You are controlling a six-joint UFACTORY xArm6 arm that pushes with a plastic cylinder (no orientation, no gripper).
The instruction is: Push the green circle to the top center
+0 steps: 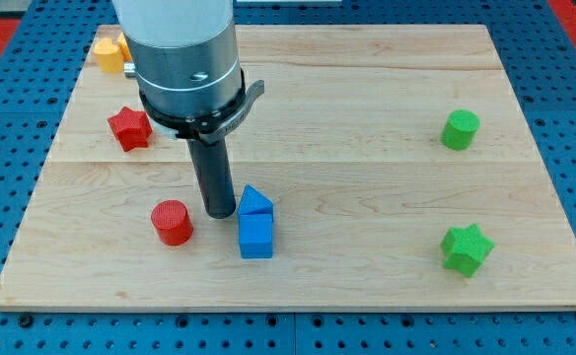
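Nearest the view's bottom, the green star (466,248) lies at the right and the blue cube (255,237) left of centre, with the blue triangle (254,201) touching its far side and the red cylinder (173,222) to their left. My tip (219,213) is seen between the red cylinder and the blue triangle, just beside the triangle; no gripper is fitted, so nothing is held. The green circle (460,129) sits well apart, at the right of the tabletop (367,286). The blue pair could be dragged along if a straight path is taken. The circle could be glanced off-centre and sent toward the right edge. Farther back, the red star (129,128) and an orange block (108,53) are seen.
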